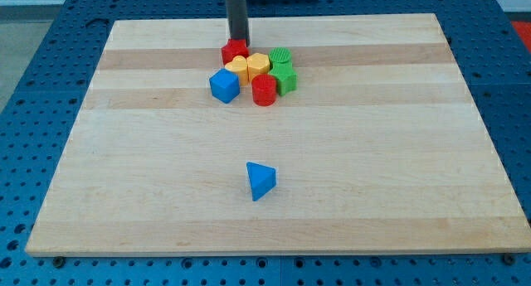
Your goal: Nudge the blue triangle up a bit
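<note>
Our rod [237, 12] enters from view's top edge, left of centre, hanging straight down, near vertical. Dark, smooth shaft, uniform width along visible length; upper part cut off by frame, so arm above it out of view. My tip [239, 41] sits low at board height, in upper part of view. No tilt we can make out. We carry nothing; rod ends plain, no jaws. Only this single shaft of our body shows.
</note>
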